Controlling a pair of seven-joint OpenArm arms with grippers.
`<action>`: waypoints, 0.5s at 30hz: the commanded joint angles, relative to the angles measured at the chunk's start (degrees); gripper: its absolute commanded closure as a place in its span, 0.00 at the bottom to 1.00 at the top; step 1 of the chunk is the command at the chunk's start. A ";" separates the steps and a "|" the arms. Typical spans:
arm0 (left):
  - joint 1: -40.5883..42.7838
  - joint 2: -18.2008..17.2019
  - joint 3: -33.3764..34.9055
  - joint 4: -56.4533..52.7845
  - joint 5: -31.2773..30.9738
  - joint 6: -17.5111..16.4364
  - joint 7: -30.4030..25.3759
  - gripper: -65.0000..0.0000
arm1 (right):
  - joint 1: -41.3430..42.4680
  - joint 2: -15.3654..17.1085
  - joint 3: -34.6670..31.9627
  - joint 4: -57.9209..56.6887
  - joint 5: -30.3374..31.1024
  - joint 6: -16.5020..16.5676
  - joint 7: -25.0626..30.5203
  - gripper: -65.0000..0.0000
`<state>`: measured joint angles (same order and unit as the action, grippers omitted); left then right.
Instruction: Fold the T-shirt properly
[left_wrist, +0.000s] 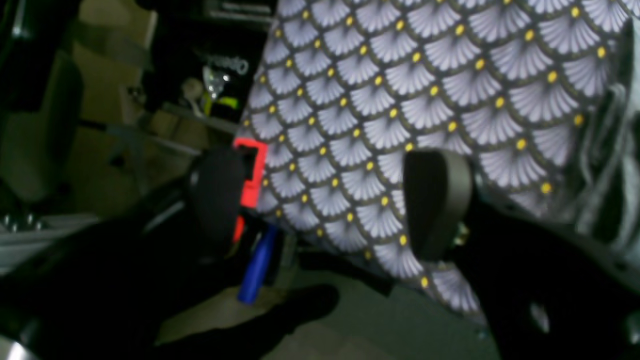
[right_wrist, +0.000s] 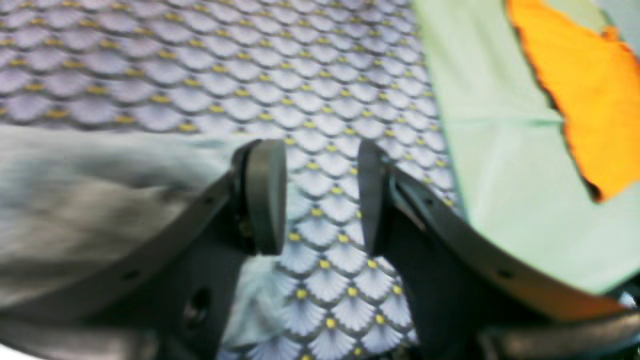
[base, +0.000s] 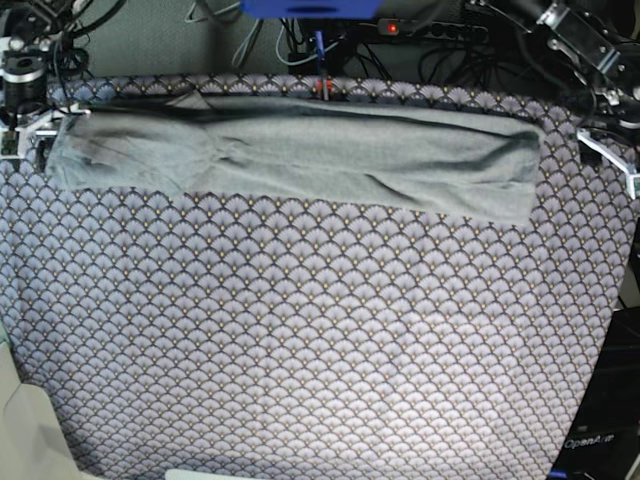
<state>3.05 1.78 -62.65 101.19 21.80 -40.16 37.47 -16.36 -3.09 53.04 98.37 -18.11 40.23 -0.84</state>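
The T-shirt (base: 300, 150) lies as a long, narrow grey strip across the far part of the table, on the scallop-patterned cloth (base: 320, 330). My right gripper (base: 30, 135) is at the strip's left end. In the right wrist view the right gripper (right_wrist: 320, 200) is open, with only patterned cloth between its pads, and the T-shirt (right_wrist: 100, 200) lies just left of it. My left gripper (base: 612, 155) stands just past the strip's right end. The left wrist view shows the left gripper (left_wrist: 325, 200) wide open over the cloth's edge, holding nothing.
A red clamp (left_wrist: 252, 175) and a blue handle (left_wrist: 257, 270) sit at the table's far edge. Cables and a power strip (base: 430, 30) lie behind the table. A pale green sheet (right_wrist: 500, 150) with an orange patch (right_wrist: 590, 100) borders the cloth near my right gripper.
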 joint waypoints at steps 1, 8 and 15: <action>-0.63 -0.42 0.19 0.57 -0.92 0.16 -1.56 0.26 | 0.76 0.50 0.11 -0.65 -0.13 -0.23 0.97 0.59; -0.98 2.75 4.32 -2.15 -1.01 0.16 -1.56 0.25 | 3.66 0.41 1.25 -5.22 -4.18 -0.23 0.97 0.32; -1.07 4.42 5.73 -2.86 -0.84 0.16 -1.56 0.25 | 3.57 0.24 1.25 -5.22 -4.09 -0.23 0.97 0.25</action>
<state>2.50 6.83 -56.90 97.54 21.61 -40.27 36.97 -12.93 -3.53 54.11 92.18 -22.98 40.27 -1.50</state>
